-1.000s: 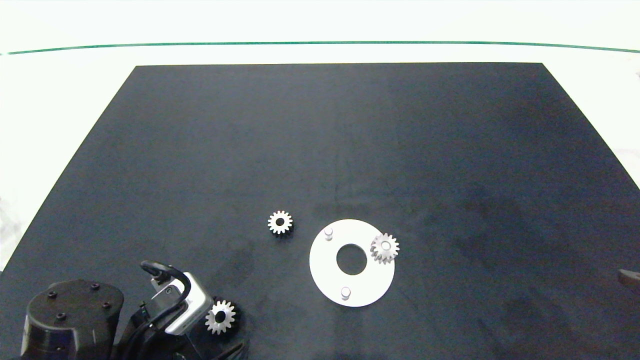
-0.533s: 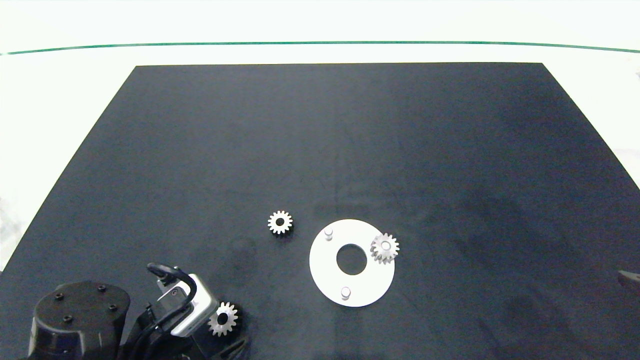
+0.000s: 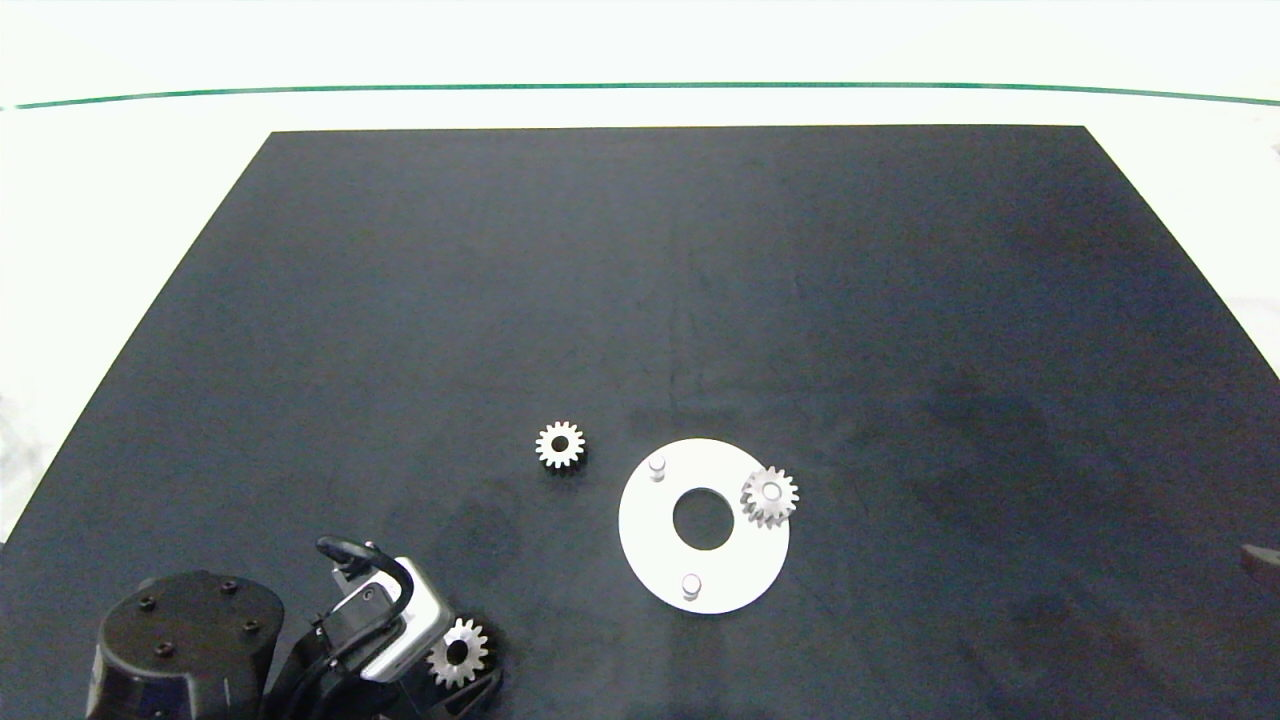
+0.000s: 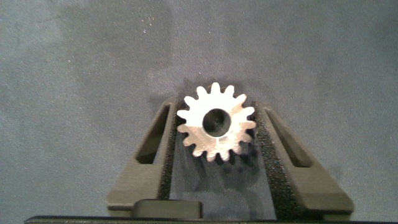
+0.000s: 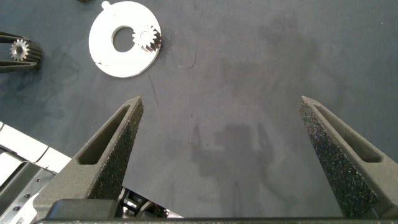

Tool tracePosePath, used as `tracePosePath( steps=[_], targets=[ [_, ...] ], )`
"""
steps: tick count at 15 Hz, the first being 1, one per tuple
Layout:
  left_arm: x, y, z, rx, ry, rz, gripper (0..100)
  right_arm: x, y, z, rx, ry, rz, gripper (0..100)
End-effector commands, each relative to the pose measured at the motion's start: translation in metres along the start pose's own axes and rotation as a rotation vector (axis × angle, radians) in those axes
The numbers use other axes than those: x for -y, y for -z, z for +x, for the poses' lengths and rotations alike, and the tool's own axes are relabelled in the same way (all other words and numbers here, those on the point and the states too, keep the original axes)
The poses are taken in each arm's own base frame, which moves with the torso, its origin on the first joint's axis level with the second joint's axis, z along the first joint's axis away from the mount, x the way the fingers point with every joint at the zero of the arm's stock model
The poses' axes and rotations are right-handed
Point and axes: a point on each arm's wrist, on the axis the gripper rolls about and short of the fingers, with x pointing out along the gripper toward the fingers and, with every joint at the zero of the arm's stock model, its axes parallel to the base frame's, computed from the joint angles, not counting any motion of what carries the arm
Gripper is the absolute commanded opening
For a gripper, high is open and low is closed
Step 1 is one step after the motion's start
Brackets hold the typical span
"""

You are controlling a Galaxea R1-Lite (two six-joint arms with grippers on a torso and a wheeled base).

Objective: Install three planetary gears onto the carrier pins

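One gear point(image 3: 770, 496) sits on a pin of the disc point(image 3: 660, 545); two pins stay bare. The left gripper point(image 4: 216, 140) clasps a second gear point(image 4: 216, 121) at lower left; a third point(image 3: 560, 444) lies loose mid-frame.

A black mat point(image 3: 640, 300) is laid flat over a white tabletop point(image 3: 120, 200), which is left exposed beyond the mat's far, left and right edges. A thin green line point(image 3: 640, 86) is drawn across the tabletop beyond the mat's far edge
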Motion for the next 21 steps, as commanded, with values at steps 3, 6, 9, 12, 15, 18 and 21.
tracePosePath(
  steps=[3, 6, 9, 12, 15, 18, 21],
  targets=[
    [0.000, 0.001, 0.000, 0.001, -0.007, 0.001, 35, 0.000, 0.000, 0.000, -0.001, 0.001, 0.000, 100],
    [0.000, 0.001, 0.000, 0.001, -0.007, 0.001, 29, 0.000, 0.001, 0.000, -0.004, 0.001, -0.001, 100],
    [0.001, 0.000, 0.000, 0.003, -0.013, 0.004, 25, 0.000, 0.001, 0.000, -0.004, 0.001, -0.001, 100],
    [0.008, -0.012, -0.003, 0.054, -0.018, 0.029, 25, 0.000, 0.000, 0.000, -0.001, -0.002, 0.002, 100],
    [0.015, -0.025, -0.004, 0.104, 0.001, 0.071, 25, 0.001, 0.001, -0.004, 0.010, -0.001, 0.011, 100],
    [0.017, -0.036, -0.001, 0.130, -0.006, 0.097, 25, 0.002, 0.003, -0.006, 0.016, -0.001, 0.013, 100],
    [0.014, -0.045, 0.001, 0.137, -0.021, 0.122, 25, 0.004, 0.004, -0.013, 0.041, -0.002, 0.020, 100]
  ],
)
